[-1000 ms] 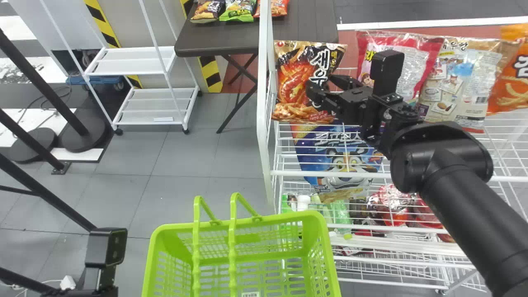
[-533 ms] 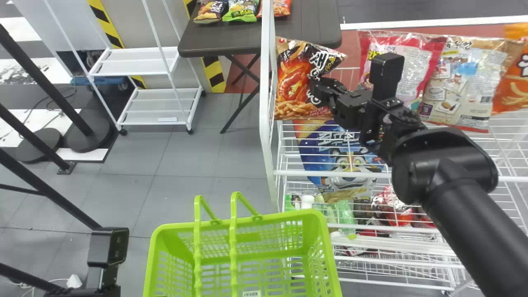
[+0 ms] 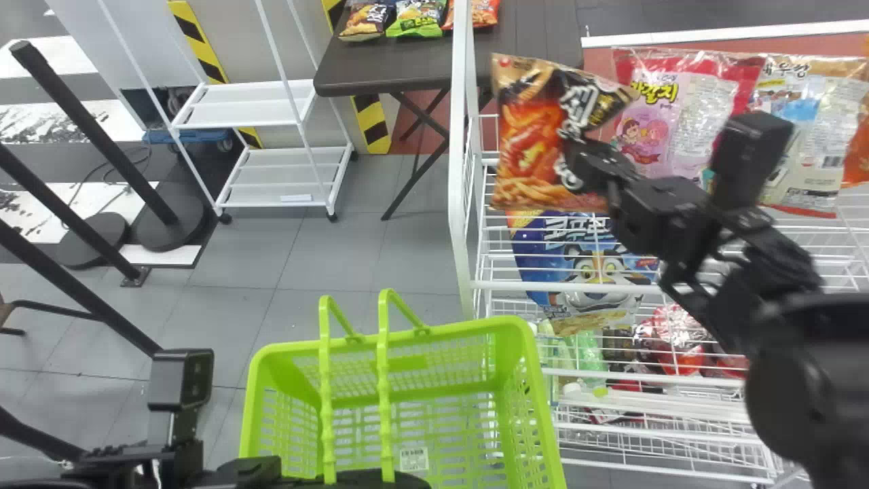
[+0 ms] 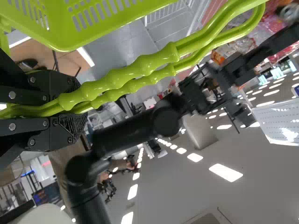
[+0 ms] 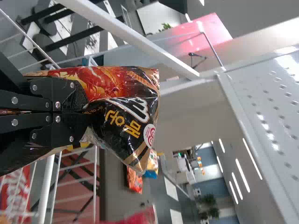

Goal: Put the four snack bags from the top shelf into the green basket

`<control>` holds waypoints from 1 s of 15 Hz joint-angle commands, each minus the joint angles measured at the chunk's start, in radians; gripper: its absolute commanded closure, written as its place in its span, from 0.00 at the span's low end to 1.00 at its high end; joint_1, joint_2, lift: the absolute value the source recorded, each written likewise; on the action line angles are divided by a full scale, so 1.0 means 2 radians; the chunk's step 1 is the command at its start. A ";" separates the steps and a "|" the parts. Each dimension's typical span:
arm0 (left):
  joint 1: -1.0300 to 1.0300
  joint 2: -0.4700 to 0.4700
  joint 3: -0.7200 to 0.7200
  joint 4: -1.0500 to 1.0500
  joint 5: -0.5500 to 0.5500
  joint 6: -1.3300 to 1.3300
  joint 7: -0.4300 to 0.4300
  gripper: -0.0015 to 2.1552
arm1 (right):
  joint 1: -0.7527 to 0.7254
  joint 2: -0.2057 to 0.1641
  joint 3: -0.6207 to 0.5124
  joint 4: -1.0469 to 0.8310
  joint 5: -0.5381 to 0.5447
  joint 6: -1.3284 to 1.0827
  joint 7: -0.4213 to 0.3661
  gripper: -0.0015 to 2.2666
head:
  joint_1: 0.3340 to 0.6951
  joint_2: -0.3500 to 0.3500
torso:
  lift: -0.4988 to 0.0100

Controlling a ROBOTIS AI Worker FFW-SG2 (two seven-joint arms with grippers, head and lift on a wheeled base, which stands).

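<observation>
Nearest, at the bottom, the green basket (image 3: 434, 329) is seen with its opening upward and its two handles (image 3: 385, 407) raised. Both handles are clamped between the closed fingers of the left end effector (image 3: 366, 478), whose arm is brought in low from the left.

Farther off, an orange-and-black snack bag (image 3: 536, 136) is held roughly upright near the left end of the white rack (image 3: 463, 204). Its long axis is set up and down with a slight tilt, its printed front is turned to the head view, and its dark upper corner is folded over toward the right. Its right side is pinched by the right end effector (image 3: 585, 161), the fingers drawn together on the wrapper. The right arm (image 3: 753, 272) is stretched up and leftward from the lower right, bent at its joints.

On the top shelf, a pink bag (image 3: 679, 115), a beige bag (image 3: 804, 142) and an orange bag (image 3: 859, 153) are lined up; a blue bag (image 3: 584, 261) is placed lower. Beyond, small snack bags (image 3: 415, 19) are set on a dark tabletop (image 3: 380, 64).
</observation>
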 commanded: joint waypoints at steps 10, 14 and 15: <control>-0.024 -0.028 -0.008 0.001 -0.028 0.032 -0.005 1.00 | 0.222 0.001 -0.035 -0.329 -0.055 0.331 0.034 0.99 | 1.00 0.74 | 0.98; -0.024 -0.033 -0.015 -0.002 -0.033 0.032 -0.005 1.00 | 0.190 0.001 0.058 -0.267 -0.046 0.359 0.029 0.99 | 1.00 0.93 | 0.98; -0.024 -0.033 -0.018 -0.003 -0.038 0.035 -0.005 1.00 | 0.174 0.001 0.084 -0.247 -0.041 0.369 0.018 0.99 | 1.00 0.99 | 0.98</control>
